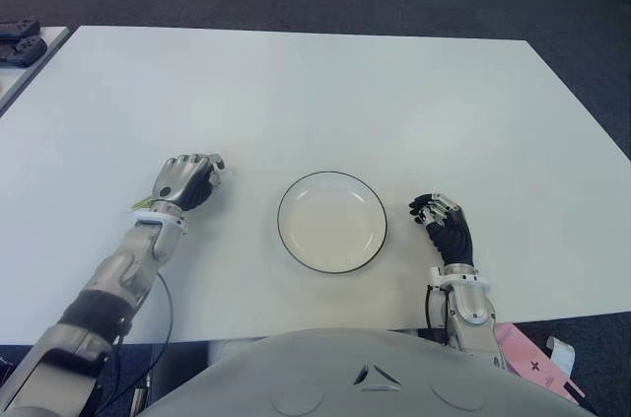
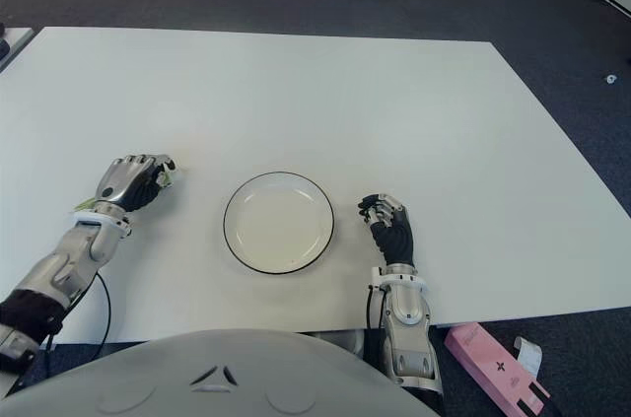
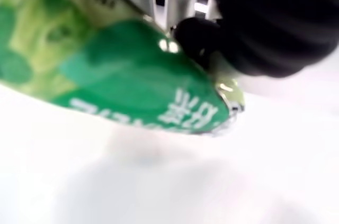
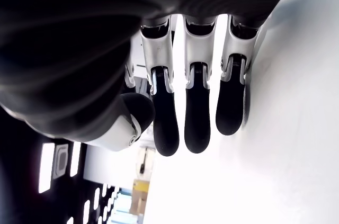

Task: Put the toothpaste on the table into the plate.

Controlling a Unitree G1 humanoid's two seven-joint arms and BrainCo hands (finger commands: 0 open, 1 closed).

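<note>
Left hand (image 1: 189, 181) clenched around green toothpaste (image 3: 132, 83), left of plate (image 1: 370, 244) — right hand (image 1: 444, 225) loosely curled, empty, beside plate's right.

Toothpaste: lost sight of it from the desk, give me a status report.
Left hand shut on the toothpaste, left of the plate. Right hand idle, right of the plate, holds nothing. Plate bare. Nothing between hand and plate.
</note>
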